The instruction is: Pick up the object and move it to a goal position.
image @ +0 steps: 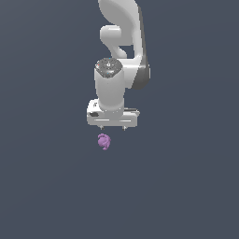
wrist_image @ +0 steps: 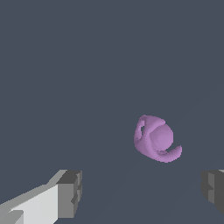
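The object (image: 104,141) is a tiny light-purple lumpy blob lying on the dark grey floor, just in front of the white arm's hand in the exterior view. In the wrist view the object (wrist_image: 155,138) appears as a rounded lump with a curled rim and a small nub. My gripper (image: 112,128) hangs above and slightly behind it, with its fingers spread wide. Its grey fingertips (wrist_image: 70,194) are far apart and nothing lies between them. The object sits ahead of the finger gap, apart from both fingers.
The flat dark grey floor (image: 186,186) spreads all around. The white arm (image: 119,42) rises behind the gripper toward the top of the exterior view.
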Controlling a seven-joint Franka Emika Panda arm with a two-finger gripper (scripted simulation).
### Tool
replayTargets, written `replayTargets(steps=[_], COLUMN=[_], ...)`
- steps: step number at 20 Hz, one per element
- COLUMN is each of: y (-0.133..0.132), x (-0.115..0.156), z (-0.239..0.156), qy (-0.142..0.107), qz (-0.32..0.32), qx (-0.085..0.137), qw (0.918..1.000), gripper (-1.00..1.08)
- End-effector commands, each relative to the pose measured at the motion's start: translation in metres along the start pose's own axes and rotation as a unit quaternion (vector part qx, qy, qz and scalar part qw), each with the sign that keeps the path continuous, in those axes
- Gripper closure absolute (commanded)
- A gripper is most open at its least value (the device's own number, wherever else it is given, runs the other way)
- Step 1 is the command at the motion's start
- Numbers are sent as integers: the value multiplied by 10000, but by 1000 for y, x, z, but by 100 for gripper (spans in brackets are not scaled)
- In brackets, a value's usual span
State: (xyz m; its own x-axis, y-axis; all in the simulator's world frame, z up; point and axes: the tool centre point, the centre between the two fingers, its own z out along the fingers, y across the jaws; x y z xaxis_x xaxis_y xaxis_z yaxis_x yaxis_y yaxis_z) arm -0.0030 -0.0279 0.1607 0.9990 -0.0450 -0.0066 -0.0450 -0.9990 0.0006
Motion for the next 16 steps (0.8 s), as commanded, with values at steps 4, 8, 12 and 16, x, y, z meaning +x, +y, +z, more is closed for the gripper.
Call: replayTargets(steps=[4, 8, 12, 16], y=[-1, -7, -10, -6], x=[1, 4, 5, 5], z=[-2, -12, -17, -11], qy=[26, 120, 151, 136], qz=[-6, -47, -87, -1], qx=[-16, -71, -91, -76], qw=[10000, 9999, 9998, 9999], gripper=[-92, -92, -92, -92])
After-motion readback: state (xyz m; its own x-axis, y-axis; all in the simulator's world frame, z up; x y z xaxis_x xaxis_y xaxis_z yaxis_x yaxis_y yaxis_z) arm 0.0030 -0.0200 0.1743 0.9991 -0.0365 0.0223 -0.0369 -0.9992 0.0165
